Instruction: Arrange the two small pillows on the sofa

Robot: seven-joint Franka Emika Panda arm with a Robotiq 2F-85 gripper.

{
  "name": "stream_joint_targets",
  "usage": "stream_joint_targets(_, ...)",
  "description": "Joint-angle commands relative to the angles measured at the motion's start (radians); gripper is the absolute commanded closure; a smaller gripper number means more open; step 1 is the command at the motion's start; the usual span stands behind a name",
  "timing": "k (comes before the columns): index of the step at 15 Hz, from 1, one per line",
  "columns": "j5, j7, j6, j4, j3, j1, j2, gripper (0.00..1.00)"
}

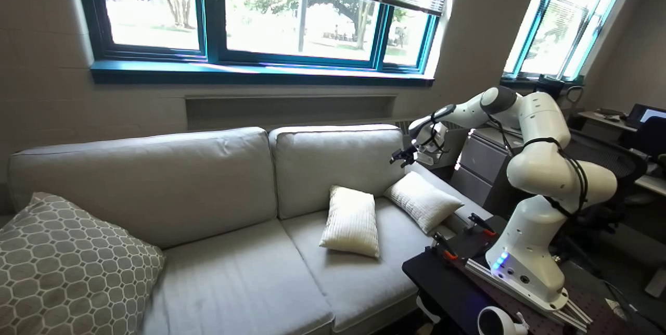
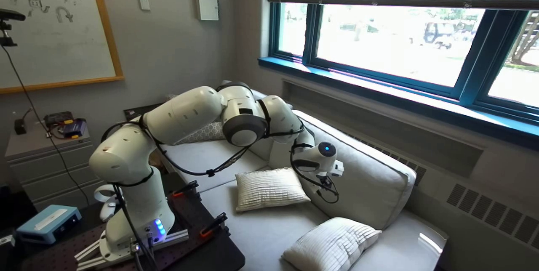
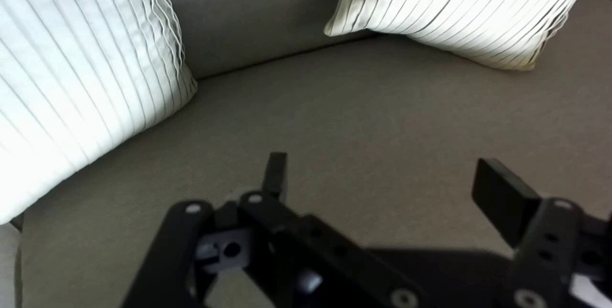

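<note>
The middle pillow [image 1: 351,224], small and off-white with pleats, lies on the light grey sofa [image 1: 208,278], near the seam between the two seat cushions [image 1: 370,284]. It is tilted, close to the back cushion [image 1: 335,158], and whether it touches this cushion I cannot tell. The end pillow [image 1: 424,202], of the same kind, is also tilted; it is just beside the padded arm [image 2: 400,252] of the sofa. The two pillows are apart from each other. A larger patterned cushion [image 1: 78,267] stands at the opposite end.

The robot arm [image 1: 543,121] extends from the black worktop [image 1: 431,271] over the sofa. In an exterior view the gripper [image 1: 399,160] hangs higher than both pillows. The jaws stand wide apart (this is best seen in the wrist view, where the fabric of the sofa appears between them). In the wrist view, one pillow shows at the upper left and one at the upper right, both cut by the edge and both apart from the jaws; which is which, I cannot say. Behind the sofa there is a window [image 1: 302,28] with a blue frame.
</note>
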Motion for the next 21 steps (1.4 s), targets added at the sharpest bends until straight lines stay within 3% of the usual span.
stream_joint_targets(1,-0.008,0.064,0.016,0.098,-0.033,0.042,0.074,0.0)
stream_joint_targets(4,0.001,0.157,0.038,0.199,-0.047,0.093,0.159,0.0)
stream_joint_targets(7,0.008,0.28,-0.016,0.35,-0.06,0.182,0.263,0.0)
stream_joint_targets(12,0.016,0.494,-0.172,0.595,-0.112,0.367,0.405,0.0)
stream_joint_targets(17,-0.03,0.681,-0.427,0.831,-0.153,0.503,0.538,0.0)
stream_joint_targets(18,0.006,0.683,-0.432,0.718,-0.18,0.517,0.455,0.0)
stream_joint_targets(21,-0.004,0.726,-0.54,0.752,-0.208,0.569,0.463,0.0)
